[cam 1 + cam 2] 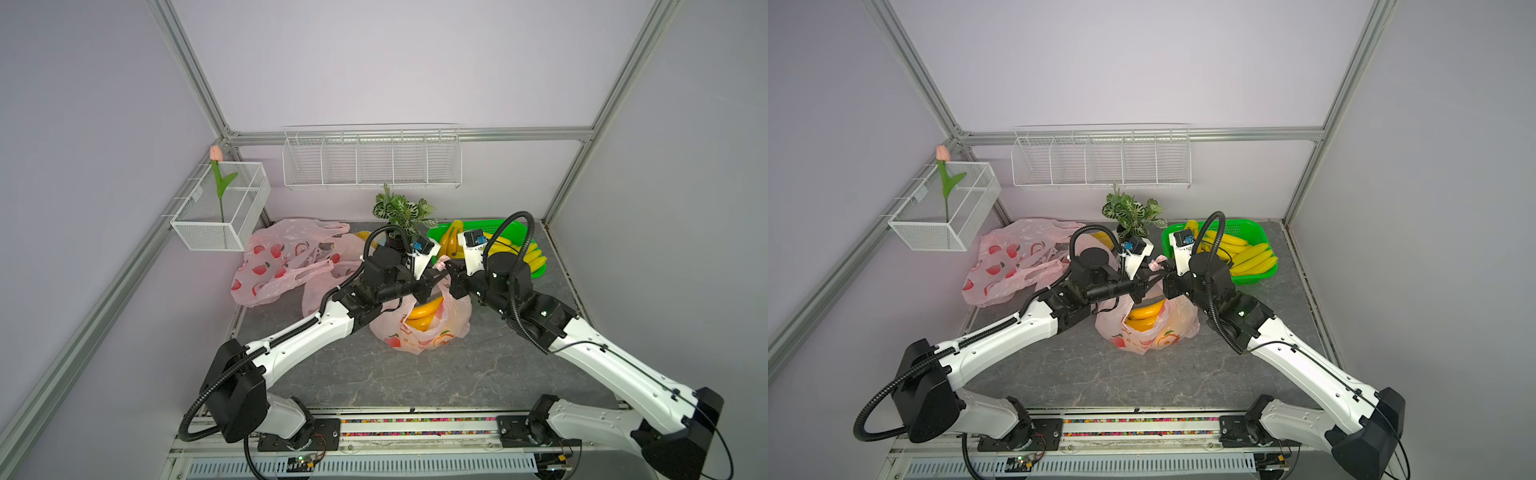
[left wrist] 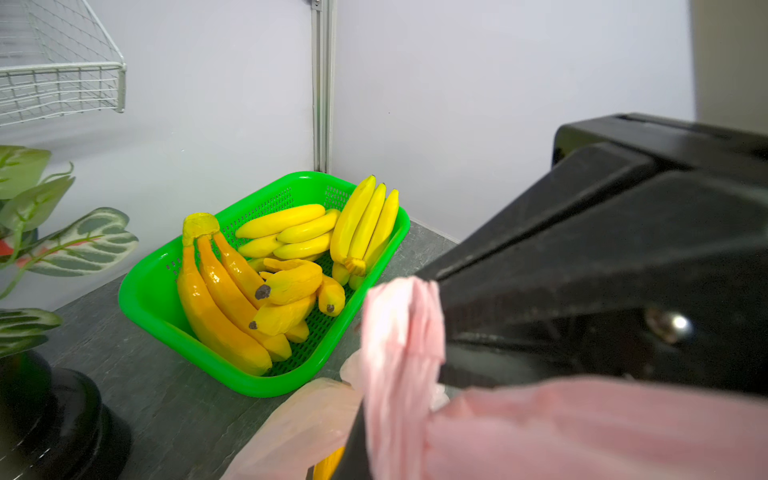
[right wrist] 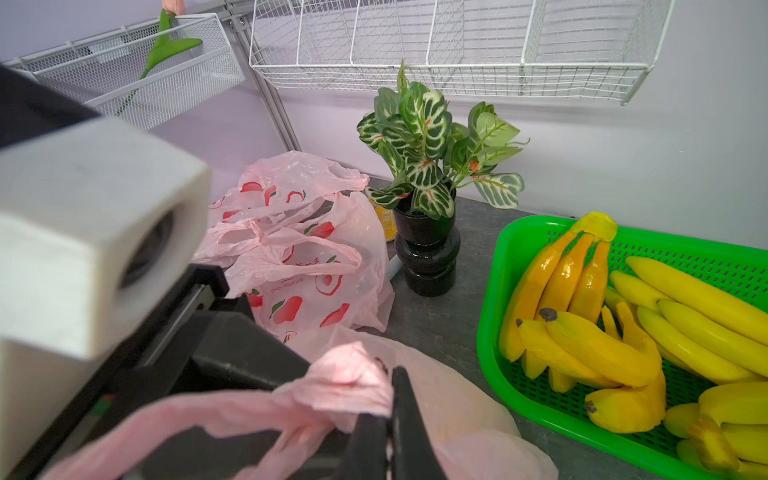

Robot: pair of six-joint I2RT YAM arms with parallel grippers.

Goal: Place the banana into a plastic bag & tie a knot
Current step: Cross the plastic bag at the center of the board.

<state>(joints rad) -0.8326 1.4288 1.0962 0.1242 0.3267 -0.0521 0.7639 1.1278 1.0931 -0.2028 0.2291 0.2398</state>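
Standing on the grey stone-patterned table (image 1: 415, 374) in both top views, the pink translucent plastic bag (image 1: 419, 332) held the yellow banana bunch (image 1: 424, 311), which showed at its mouth. Above the bag, the left gripper (image 1: 432, 277) and the right gripper (image 1: 451, 271) met tip to tip, with a tuft of the bunched pink handles (image 1: 441, 261) sticking up between them. From up there neither set of fingers could be read. Behind the right arm sat the green perforated plastic basket (image 1: 1256, 279) of loose bananas. A heap of spare pink fruit-print bags (image 1: 282, 257) lay to the left, and a potted leafy plant (image 1: 403, 208) stood between the two.

In the left wrist view, part of the bunched pink handles (image 2: 399, 332) hung against a black gripper body (image 2: 602, 270), and another band of pink plastic crossed beneath it. Whether the left gripper's fingers were together or apart could not be told. The green perforated plastic basket (image 2: 145, 299) lay beyond.

In the right wrist view, the right gripper (image 3: 388, 399) had its two black fingers pressed together on the bunched pink handles (image 3: 345, 378), pinching them. A pink band ran from that pinch toward the left arm, below its white wrist camera housing (image 3: 83, 228).
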